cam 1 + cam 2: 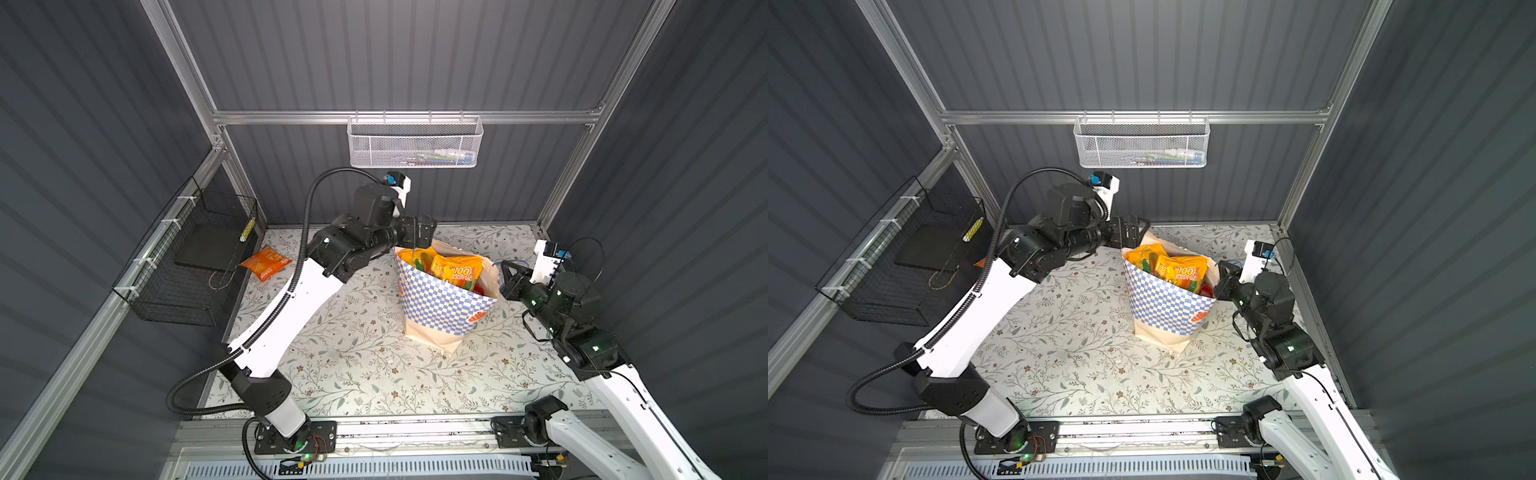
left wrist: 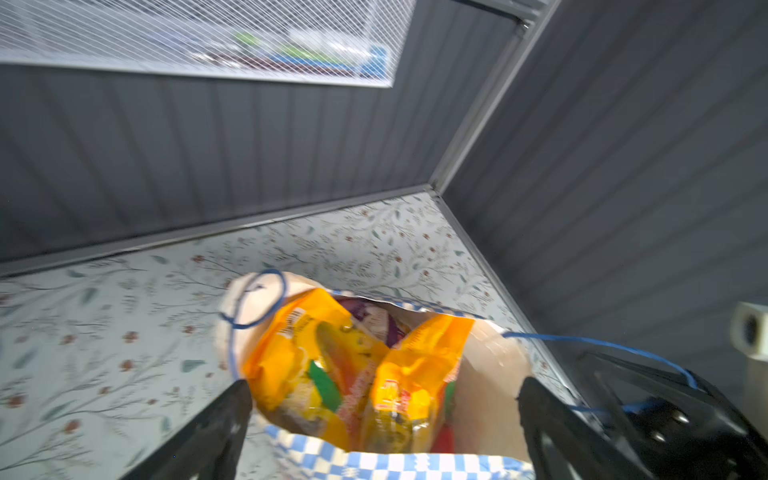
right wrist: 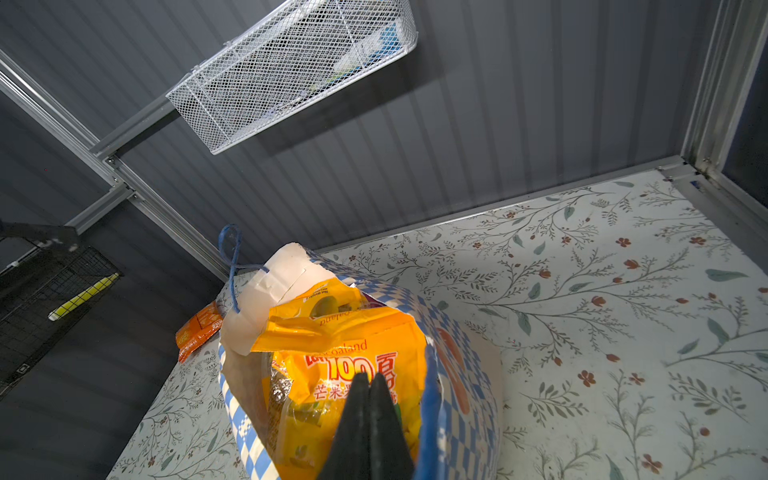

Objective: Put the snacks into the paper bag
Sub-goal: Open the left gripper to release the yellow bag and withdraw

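Floral-patterned bench [image 1: 353,353] bare in the foreground. Mid-bench stands the tall blue-and-white checkered paper bag [image 1: 444,299], leaning a bit, stuffed – yellow soft packets marked "100" [image 1: 455,270] stick up past the rim, a purple packet [image 2: 374,309] behind them. Right hand [image 3: 369,376] clenched, fingers pressed together at the bag's right side; the blue cord handle [image 2: 602,343] runs taut to it, so I judge it is pinching that cord to steady the bag. Left hand [image 2: 383,386] released, fingers spread wide over the far rim, holding nothing. Further back left, one small orange foil packet [image 1: 266,262] lies flat on the bench, just beside the black wire basket [image 1: 187,266] – not yet bagged. White mesh basket [image 1: 415,145] hangs on the back wall. Risks: bag looks top-heavy, so slack in the cord could tip it and spill packets; little room left for the orange one, and a reach for it could hit the wire basket.
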Tool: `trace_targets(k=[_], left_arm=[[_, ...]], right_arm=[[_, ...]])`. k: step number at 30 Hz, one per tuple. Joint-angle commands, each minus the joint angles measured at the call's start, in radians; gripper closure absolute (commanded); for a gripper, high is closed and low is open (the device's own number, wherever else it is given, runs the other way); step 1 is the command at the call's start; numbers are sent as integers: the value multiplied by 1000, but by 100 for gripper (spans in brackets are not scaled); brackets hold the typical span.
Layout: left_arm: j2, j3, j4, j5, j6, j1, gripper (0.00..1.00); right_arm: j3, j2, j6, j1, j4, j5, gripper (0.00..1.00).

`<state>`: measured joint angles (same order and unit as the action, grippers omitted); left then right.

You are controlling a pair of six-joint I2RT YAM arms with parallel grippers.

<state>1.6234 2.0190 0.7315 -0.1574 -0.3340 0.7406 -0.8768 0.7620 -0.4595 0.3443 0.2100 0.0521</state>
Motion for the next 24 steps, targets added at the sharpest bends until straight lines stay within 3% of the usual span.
trace_targets(k=[1, 8, 11, 12, 14, 16, 18, 22, 24], left_arm=[[84, -24, 76, -155, 85, -28, 0], [262, 105, 153, -210, 98, -30, 1], [352, 188, 189, -285, 88, -33, 7], [376, 217, 198, -317, 80, -37, 13], [423, 276, 212, -342, 75, -49, 36], [453, 339, 225, -332, 69, -55, 70], [447, 356, 208, -223, 70, -55, 100], [343, 291, 96, 113, 25, -52, 100], [293, 308, 74, 139, 0, -49, 100]], right_arm=[[-16, -5, 13, 2, -11, 2, 96], [-17, -4, 16, 2, -11, 3, 96], [-17, -2, 16, 2, -12, 2, 96], [-17, 1, 15, 2, -11, 0, 96], [-19, 7, 14, 2, -12, -5, 96], [-19, 14, 15, 2, -14, -8, 97], [-20, 28, 19, 1, -23, -24, 100], [-79, 119, 25, 1, -50, -106, 100], [-146, 161, 16, 2, -52, -147, 100]])
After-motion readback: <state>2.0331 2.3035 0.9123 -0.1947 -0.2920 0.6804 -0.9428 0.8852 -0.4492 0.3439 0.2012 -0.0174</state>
